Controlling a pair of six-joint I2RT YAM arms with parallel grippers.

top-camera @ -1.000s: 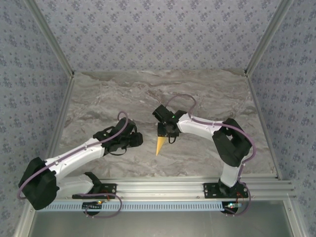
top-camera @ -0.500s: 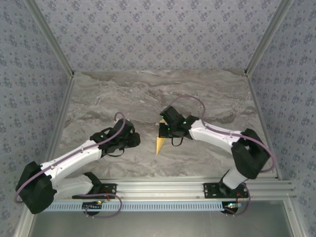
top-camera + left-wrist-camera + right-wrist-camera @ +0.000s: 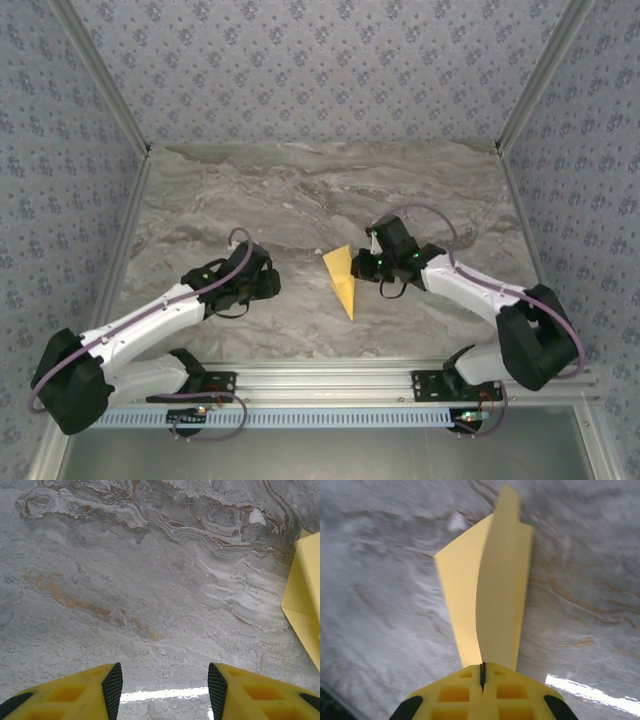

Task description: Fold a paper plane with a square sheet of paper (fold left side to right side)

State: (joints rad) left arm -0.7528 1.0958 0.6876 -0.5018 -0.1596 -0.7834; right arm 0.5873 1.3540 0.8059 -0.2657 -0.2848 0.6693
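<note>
The paper plane (image 3: 343, 280), a yellow-orange folded dart, lies near the middle of the marble table with its sharp tip toward the near edge. My right gripper (image 3: 363, 266) is shut on the plane's right side. In the right wrist view the closed fingertips (image 3: 482, 672) pinch one end of the plane (image 3: 490, 595), whose two flaps spread away from them. My left gripper (image 3: 272, 285) stands open a little left of the plane, holding nothing. In the left wrist view the left gripper (image 3: 165, 690) hovers over bare marble, with the plane's edge (image 3: 305, 590) at the far right.
The marble tabletop (image 3: 200, 200) is bounded by patterned walls on three sides. An aluminium rail (image 3: 330, 375) carrying both arm bases runs along the near edge.
My right gripper shut on the plane and moved right with it; the plane now looks wider and its tip points more to the right. My left gripper drew slightly left and opened a little.
</note>
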